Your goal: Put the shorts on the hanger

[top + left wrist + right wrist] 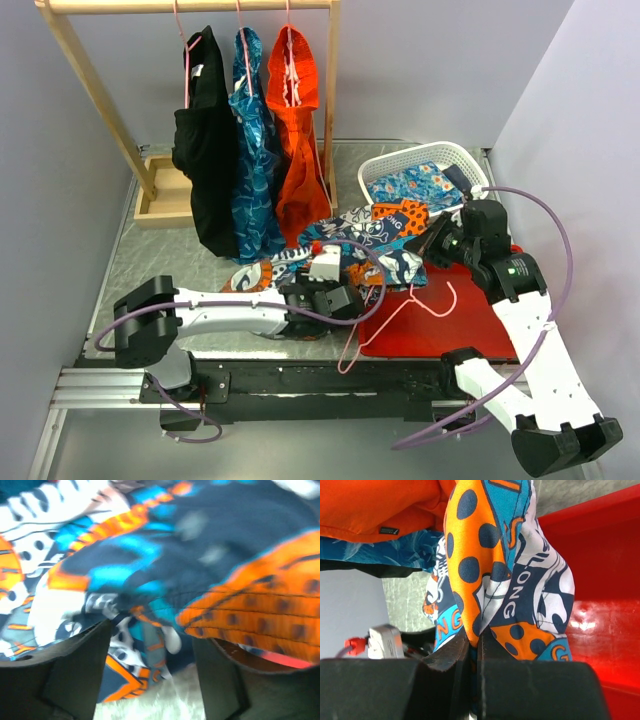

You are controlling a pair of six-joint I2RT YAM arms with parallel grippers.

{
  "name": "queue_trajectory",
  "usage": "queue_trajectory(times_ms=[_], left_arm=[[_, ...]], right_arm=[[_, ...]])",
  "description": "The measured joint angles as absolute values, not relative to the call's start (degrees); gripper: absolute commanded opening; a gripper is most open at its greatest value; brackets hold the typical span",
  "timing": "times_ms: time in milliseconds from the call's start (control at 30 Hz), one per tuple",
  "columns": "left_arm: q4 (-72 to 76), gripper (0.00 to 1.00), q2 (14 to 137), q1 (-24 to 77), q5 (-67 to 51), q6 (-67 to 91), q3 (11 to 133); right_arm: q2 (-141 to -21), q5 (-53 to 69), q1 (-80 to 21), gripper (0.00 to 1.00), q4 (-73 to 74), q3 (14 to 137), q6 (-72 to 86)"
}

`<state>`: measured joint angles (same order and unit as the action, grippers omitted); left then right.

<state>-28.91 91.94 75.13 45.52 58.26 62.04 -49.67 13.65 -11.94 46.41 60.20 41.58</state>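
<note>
The shorts [375, 243], printed in navy, white and orange, lie bunched across the middle of the table, partly on the red mat. My right gripper [437, 246] is shut on a fold of the shorts [505, 580] and holds it lifted; the cloth is pinched between the jaws [477, 647]. My left gripper [325, 290] sits at the shorts' near edge. Its jaws are open [150, 680], with the cloth [165, 565] hanging just ahead of and between the fingers [65, 675]. The pink wire hanger [392, 313] sticks out past the mat's near edge, partly under the shorts.
A wooden rack [190, 5] at the back carries black, teal and orange garments on pink hangers. A white basket [400, 160] at the back right holds a floral cloth. A wooden tray [165, 195] sits at the rack's foot. The red mat [470, 315] covers the right of the table.
</note>
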Motion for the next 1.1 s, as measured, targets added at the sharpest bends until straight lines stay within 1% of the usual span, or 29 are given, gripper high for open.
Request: queue_trajectory(times_ms=[33, 100, 233, 333, 433, 467, 633, 700, 833, 933, 967, 1000, 1100], left_arm=[[-29.39, 0.6, 91.94, 74.65, 46.54, 59.0, 62.06], [-30.52, 0.54, 91.85, 74.11, 48.05, 60.4, 62.06], [-31.75, 0.48, 90.28, 73.65, 49.41, 61.67, 61.84], [-30.89, 0.47, 87.7, 72.47, 49.32, 61.63, 60.36], [-28.53, 0.5, 84.75, 71.16, 48.86, 60.12, 58.37], [-27.62, 0.53, 84.2, 70.91, 48.69, 59.27, 57.98], [-22.76, 0.55, 83.72, 70.91, 46.7, 55.88, 57.47], [-20.71, 0.57, 83.72, 71.18, 46.26, 54.72, 57.43], [-17.72, 0.57, 83.7, 71.5, 45.67, 52.9, 56.97], [-16.16, 0.5, 83.72, 71.57, 45.89, 51.75, 56.47], [-15.86, 0.46, 83.79, 71.57, 46.37, 51.7, 56.45], [-15.64, 0.4, 83.83, 71.55, 46.74, 51.81, 56.42], [-14.41, 0.32, 83.72, 71.37, 49.43, 52.71, 55.48]], right_arm=[[-49.63, 13.63, -11.94, 0.0, 46.7, 60.47, 41.74], [-49.6, 13.58, -11.94, 0.0, 47.0, 61.32, 42.13], [-49.5, 13.63, -11.94, 0.0, 47.18, 62.78, 42.65], [-49.45, 13.82, -11.94, 0.0, 47.18, 63.0, 43.13], [-49.45, 14.04, -11.94, 0.0, 47.18, 63.0, 43.46], [-49.45, 14.04, -11.94, 0.0, 47.18, 63.0, 43.59], [-49.45, 14.2, -11.94, 0.0, 47.18, 63.0, 43.66], [-49.45, 14.24, -11.94, 0.0, 47.18, 63.0, 43.66], [-49.45, 14.24, -11.94, 0.0, 47.18, 63.0, 43.83], [-49.45, 14.31, -11.97, 0.0, 47.16, 63.0, 44.07], [-49.47, 14.39, -11.97, 0.0, 47.16, 63.0, 44.21], [-49.52, 14.48, -11.97, 0.0, 47.18, 63.09, 44.34], [-49.98, 14.68, -11.97, 0.0, 47.2, 64.01, 45.06]])
